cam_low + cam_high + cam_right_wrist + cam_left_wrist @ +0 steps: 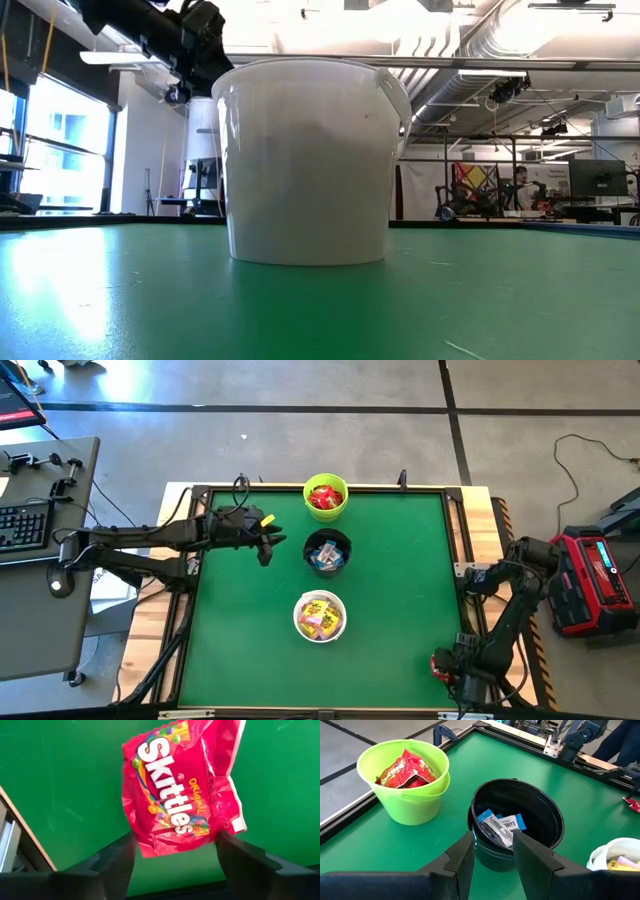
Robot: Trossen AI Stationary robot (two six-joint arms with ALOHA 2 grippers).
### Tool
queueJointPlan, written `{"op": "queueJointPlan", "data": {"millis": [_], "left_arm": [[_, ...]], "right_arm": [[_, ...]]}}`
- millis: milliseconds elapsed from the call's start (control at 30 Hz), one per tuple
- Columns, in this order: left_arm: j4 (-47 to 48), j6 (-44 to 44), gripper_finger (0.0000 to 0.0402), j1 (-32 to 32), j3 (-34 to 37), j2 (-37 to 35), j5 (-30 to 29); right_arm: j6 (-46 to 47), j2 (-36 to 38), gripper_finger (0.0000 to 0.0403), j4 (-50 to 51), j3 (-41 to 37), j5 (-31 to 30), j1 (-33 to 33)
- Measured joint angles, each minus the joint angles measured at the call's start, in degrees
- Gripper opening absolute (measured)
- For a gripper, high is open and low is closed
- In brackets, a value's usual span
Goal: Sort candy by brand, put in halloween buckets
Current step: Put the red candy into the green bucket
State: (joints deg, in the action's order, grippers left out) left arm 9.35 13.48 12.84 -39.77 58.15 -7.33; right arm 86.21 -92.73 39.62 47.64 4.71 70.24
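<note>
Both arms: dark, slender jointed links, black cabling trailing from the bases. Left end effector (266,546): matte black fingers (460,865), broad, flat-faced, angular; yellow patch near the wrist. Right end effector (175,855): same matte black fingers; red part near it in the high view.

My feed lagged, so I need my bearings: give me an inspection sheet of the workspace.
Surface: green mat, flat.
Job's things: lime bucket holds red packets; black bucket, blue-and-white ones; white bucket, yellow ones; one Skittles packet loose on the mat.
Clutter: nothing seen.
Grippers: left gripper open, empty, beside the black bucket; right gripper fingers open astride the Skittles packet.
Cables: cable on floor, right.
Surroundings: keyboard desk left; red device right.
</note>
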Motion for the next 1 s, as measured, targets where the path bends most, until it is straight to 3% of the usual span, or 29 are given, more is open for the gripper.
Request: {"op": "queueJointPlan", "data": {"millis": [167,467,733,1000], "left_arm": [[0.87,0.08,0.0124,-0.66,0.00,0.00,-0.87],[2.17,0.52,0.0124,-0.66,0.00,0.02,-1.90],[2.33,-0.58,0.0124,-0.64,0.00,0.02,-2.45],[2.17,-3.07,0.0124,-0.64,0.00,0.02,-2.45]], "right_arm": [[0.21,0.45,0.0208,0.17,-0.22,-0.28,0.00],[1.00,3.00,0.0014,-3.61,-0.50,2.05,-0.92],[3.36,6.89,0.0007,-5.50,0.35,3.64,-4.65],[-4.35,9.85,0.0001,0.93,6.02,-2.46,-15.98]]}}
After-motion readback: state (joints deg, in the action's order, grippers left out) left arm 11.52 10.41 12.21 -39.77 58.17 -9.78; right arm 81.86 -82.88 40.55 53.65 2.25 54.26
